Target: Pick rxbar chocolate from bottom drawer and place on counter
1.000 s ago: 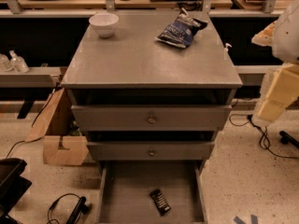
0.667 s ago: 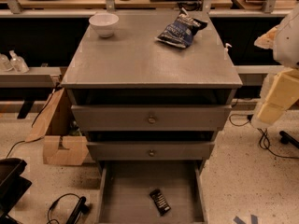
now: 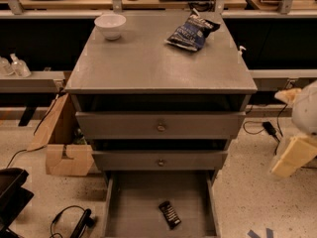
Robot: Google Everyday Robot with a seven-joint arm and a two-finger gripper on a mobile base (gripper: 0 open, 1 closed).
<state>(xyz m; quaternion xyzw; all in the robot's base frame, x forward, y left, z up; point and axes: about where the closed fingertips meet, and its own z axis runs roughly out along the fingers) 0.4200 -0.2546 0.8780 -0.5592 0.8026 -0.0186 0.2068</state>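
Observation:
The rxbar chocolate [image 3: 170, 214], a small black bar, lies flat and slanted on the floor of the open bottom drawer [image 3: 138, 202], right of its middle and near the front. The grey counter [image 3: 148, 58] tops the cabinet above two shut drawer fronts. My gripper is partly in view. Its white and cream parts show at the right edge, beside the cabinet at the height of the drawer fronts and well apart from the bar.
A dark blue chip bag [image 3: 190, 31] and a white bowl [image 3: 110, 25] sit at the back of the counter. A cardboard box [image 3: 64, 150] stands on the floor to the left. Black cables [image 3: 74, 222] and a black object [image 3: 11, 192] lie at lower left.
The gripper parts at the right edge have moved downward, from beside the counter to beside the drawer fronts. The bar, drawer, bag and bowl have not moved.

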